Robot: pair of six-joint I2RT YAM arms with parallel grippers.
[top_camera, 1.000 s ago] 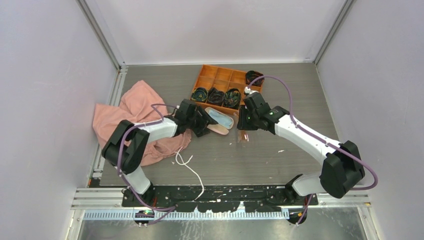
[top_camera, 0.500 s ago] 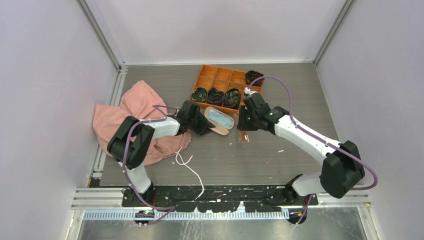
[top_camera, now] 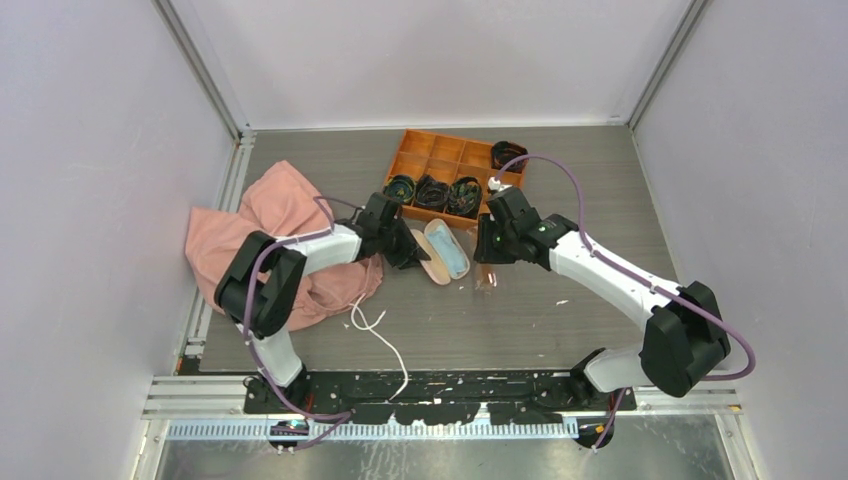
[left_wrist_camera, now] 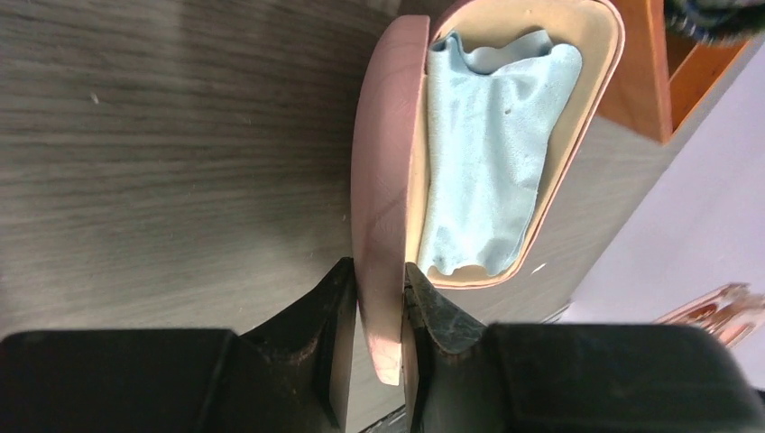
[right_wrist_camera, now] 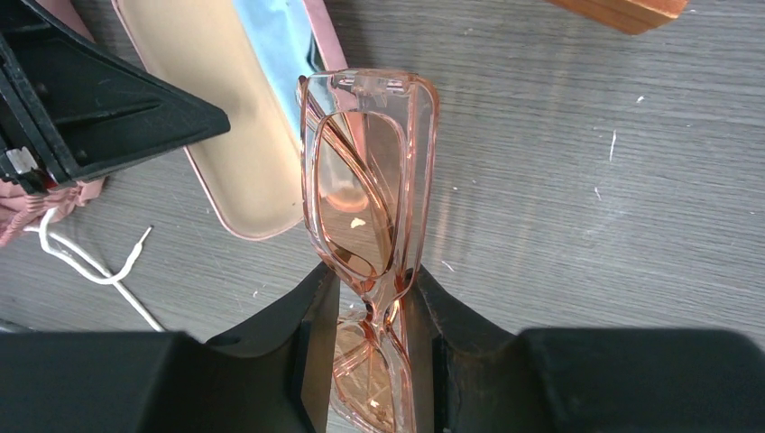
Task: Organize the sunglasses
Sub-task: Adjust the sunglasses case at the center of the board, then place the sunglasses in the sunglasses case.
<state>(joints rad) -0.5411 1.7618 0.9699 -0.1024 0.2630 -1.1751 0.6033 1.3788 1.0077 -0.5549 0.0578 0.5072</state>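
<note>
Fabric heap: a salmon-pink crumpled cloth (top_camera: 262, 225), soft and folded, lies on the left of the grey wood-grain table (top_camera: 560, 310), partly under the left arm.
Cord: a thin white cord (top_camera: 381, 338) curls on the table just in front of the cloth.
Left gripper: the left gripper (left_wrist_camera: 379, 311) has its black fingers drawn narrow. They pinch the long side of one half of the open case, which is seen edge-on in the left wrist view.
Case: the pink oblong hard case (left_wrist_camera: 386, 171) has a smooth shell, rounded ends and a cream lining. It lies open on the table between the two grippers.
Lining cloth: a light blue cloth (left_wrist_camera: 483, 153), matte and wrinkled, fills the case half that is not gripped.
Tray: an orange compartment tray (top_camera: 440, 160) sits behind the case, with dark coiled bundles (top_camera: 433, 192) in its front row.
Task thing: the sunglasses (right_wrist_camera: 365, 194) are folded, with translucent pinkish-orange lenses and a clear, glossy pinkish frame. They are just right of the case.
Right gripper: the right gripper (right_wrist_camera: 368, 311) is clamped narrowly around the sunglasses near the bridge, one lens standing beyond the fingertips.
Views: only the top view shows the cloth heap, the bundles and both arms together. Only the left wrist view shows the cloth's wrinkles and the pinch on the shell, and only the right wrist view shows the folded frame. The sunglasses do not touch the table.
</note>
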